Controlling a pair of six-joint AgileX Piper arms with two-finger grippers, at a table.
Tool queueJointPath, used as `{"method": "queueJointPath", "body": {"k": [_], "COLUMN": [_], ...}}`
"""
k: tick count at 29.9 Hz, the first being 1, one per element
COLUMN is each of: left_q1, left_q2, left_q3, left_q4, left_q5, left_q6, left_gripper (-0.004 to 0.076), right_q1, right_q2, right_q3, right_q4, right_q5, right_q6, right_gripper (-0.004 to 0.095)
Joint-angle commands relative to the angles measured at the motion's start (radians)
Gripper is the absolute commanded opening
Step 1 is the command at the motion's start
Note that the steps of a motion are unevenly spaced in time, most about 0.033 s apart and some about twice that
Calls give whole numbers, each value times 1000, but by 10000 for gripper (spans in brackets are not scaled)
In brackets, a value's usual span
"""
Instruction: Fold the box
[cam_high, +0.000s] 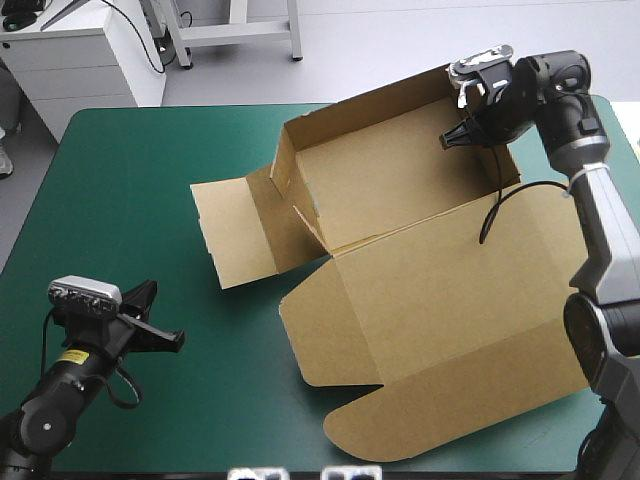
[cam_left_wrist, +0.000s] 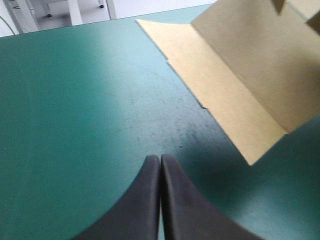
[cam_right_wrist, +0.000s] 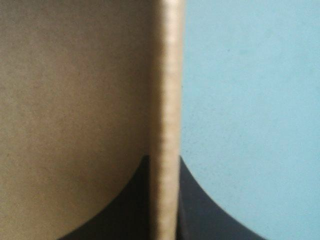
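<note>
The brown box lies at the table's middle and right, with its tray walls raised at the back. Its lid lies flat toward the front edge, and a side flap lies flat to the left. My right gripper is at the tray's far right wall, shut on the wall's top edge, with a black finger on each side of the board. My left gripper moves shut and empty above the table near the front left corner, and its tip points toward the box's flat flap, well short of it.
Teal-green cover stretches between my left gripper and the box. The lid's rounded tuck flap reaches close to the table's front edge. A white cabinet stands beyond the far left corner.
</note>
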Motion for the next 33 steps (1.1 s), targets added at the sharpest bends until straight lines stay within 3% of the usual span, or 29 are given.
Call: {"method": "queueJointPath", "body": {"k": [1, 7, 18, 23, 33], "left_q1": [0, 0, 0, 0, 0], "left_q2": [67, 218, 553, 714, 931], "left_q3": [-26, -38, -338, -482, -627], "left_q4": [-34, -89, -115, -166, -879], "left_q5": [-158, -210, -100, 2, 368], "left_q6": [-33, -34, -28, -9, 558], "left_gripper": [-8, -8, -2, -1, -2], "right_q1": [-27, -71, -77, -77, -77], "right_q2": [-116, -207, -265, -271, -271], "right_q3": [-37, -37, -37, -37, -37], "right_q4": [-4, -4, 64, 143, 174], "right_q5": [5, 5, 5, 5, 5], "right_q6": [4, 4, 2, -11, -10], "right_gripper": [-18, -18, -18, -18, -19]}}
